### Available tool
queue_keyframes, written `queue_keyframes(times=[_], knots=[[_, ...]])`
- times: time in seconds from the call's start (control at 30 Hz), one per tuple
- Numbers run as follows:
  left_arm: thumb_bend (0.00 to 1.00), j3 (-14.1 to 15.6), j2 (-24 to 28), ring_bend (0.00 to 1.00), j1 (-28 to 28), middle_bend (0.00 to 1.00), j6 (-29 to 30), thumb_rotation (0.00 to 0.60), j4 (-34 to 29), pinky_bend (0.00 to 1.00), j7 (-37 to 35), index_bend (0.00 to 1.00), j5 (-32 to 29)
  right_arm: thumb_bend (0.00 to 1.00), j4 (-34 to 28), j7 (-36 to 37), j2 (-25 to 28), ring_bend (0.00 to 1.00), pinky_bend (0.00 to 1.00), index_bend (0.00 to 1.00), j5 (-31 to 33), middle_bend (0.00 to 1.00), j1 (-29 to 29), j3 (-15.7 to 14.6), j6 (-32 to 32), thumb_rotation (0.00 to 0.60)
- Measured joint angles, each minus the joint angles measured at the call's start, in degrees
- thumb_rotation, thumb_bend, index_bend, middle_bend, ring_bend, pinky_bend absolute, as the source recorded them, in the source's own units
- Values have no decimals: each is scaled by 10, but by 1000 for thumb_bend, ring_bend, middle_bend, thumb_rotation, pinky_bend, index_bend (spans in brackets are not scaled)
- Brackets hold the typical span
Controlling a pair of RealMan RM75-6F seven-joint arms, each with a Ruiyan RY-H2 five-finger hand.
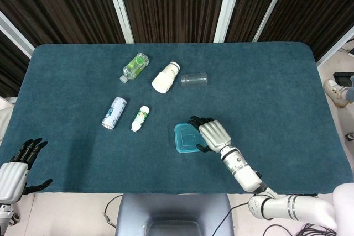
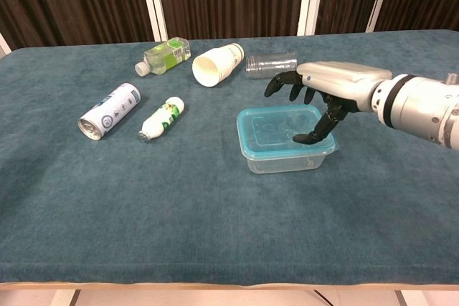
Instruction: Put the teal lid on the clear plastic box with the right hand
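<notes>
Teal lid point(image 2: 278, 128) bears no writing.

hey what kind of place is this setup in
Probably a robot test or lab station: a table covered in teal cloth, dark curtain panels behind, and assorted household containers such as a paper cup laid out.
</notes>
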Motion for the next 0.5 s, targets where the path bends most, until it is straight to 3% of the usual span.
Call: queue_keyframes(times=[0.5], knots=[[366, 0, 2, 54, 1, 75, 2, 600, 0, 323, -4, 145, -1, 420, 29, 13, -12, 287, 396, 320, -2, 260, 0, -11, -9, 600]])
